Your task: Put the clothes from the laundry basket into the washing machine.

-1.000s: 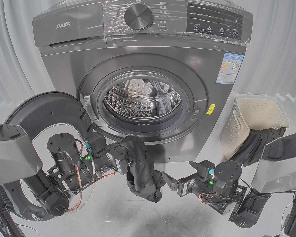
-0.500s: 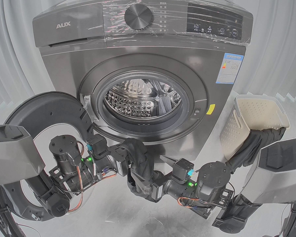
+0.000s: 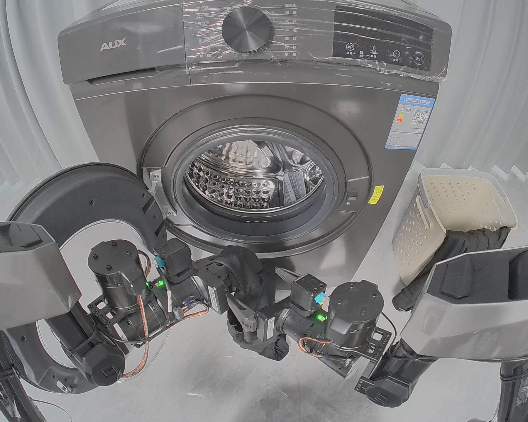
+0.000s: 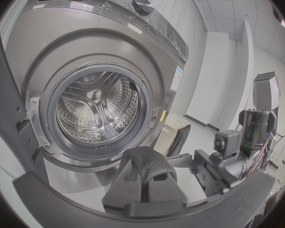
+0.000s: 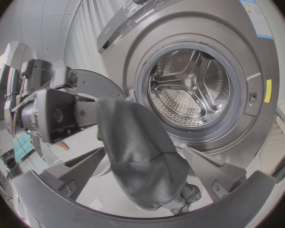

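A dark grey garment (image 3: 247, 269) hangs from my left gripper (image 3: 226, 281), which is shut on it just below and in front of the washing machine's open drum (image 3: 252, 174). In the left wrist view the cloth (image 4: 146, 162) drapes over the shut fingers. My right gripper (image 3: 261, 301) is open, one finger on each side of the hanging garment (image 5: 142, 162). The cream laundry basket (image 3: 452, 203) stands on the floor to the right of the machine, with another dark cloth (image 3: 472, 242) draped over its front rim.
The round machine door (image 3: 82, 206) is swung wide open to the left, close behind my left arm. The drum holds no clothes. Pale floor lies under both grippers. Curtains hang behind the machine.
My right arm has swung left from near the basket to the hanging garment, and its open fingers now straddle it. The left gripper has barely moved.
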